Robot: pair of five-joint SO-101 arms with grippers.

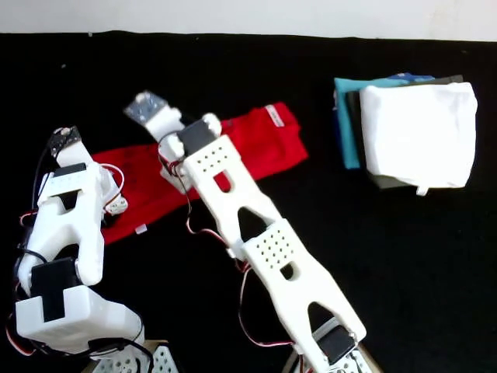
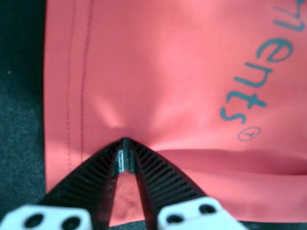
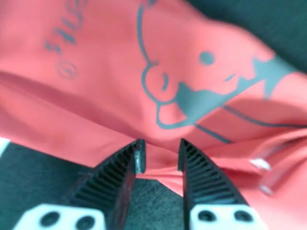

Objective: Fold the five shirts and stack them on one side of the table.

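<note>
The red shirt (image 1: 256,144) lies in a long, half-folded strip on the tabletop (image 1: 388,256). It runs slantwise from the left side toward the middle, and its far end points to the far edge. The cloth is smooth and thin, with soft creases and a double line of stitching along one hem. On it there is teal print: some small letters with a round mark after them, and beside these a line drawing of a cartoon face. A small white label (image 1: 273,115) sits at the far end of the shirt, and another white tag (image 1: 140,228) is at the edge near the left arm.

The left gripper (image 2: 124,146) is over the hem end of the shirt. Its black ribbed fingers (image 2: 158,172) are pressed together at the tips and pinch a small fold of the red cloth, and wrinkles spread out from this point. The right gripper (image 3: 158,151) is at the long folded edge of the shirt, below the drawing. Its fingers (image 3: 204,182) stand a little apart, and the edge of the cloth and the black tabletop show between them.

Toward the far right corner sits a stack of folded shirts (image 1: 353,116), well apart from the red one. A white shirt (image 1: 419,136) is on top, roughly square with rounded corners; dark, teal and blue edges show under it on its left and far sides. A band of black tabletop lies between the red shirt and the stack.
</note>
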